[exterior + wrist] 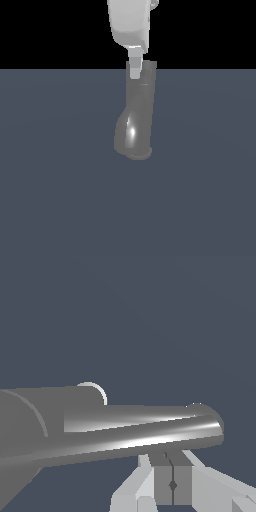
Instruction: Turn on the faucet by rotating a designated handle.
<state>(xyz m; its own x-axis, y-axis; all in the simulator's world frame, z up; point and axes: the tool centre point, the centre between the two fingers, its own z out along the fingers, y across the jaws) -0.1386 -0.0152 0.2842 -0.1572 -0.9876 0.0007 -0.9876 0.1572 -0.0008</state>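
Faucet (135, 122) stands upright at frame centre in the exterior view, foot on the grey floor (50, 200). Gripper (135, 67) is down at the faucet's top, upper centre. Wrist view shows the fingers (172, 483) pressed together, nothing between them. Handle can't be made out in the exterior view, only in the wrist view. Judgement: approach done, turning not visibly started; whole rotation seems left.

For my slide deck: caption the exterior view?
White gripper lowered against the top of a glossy grey faucet.
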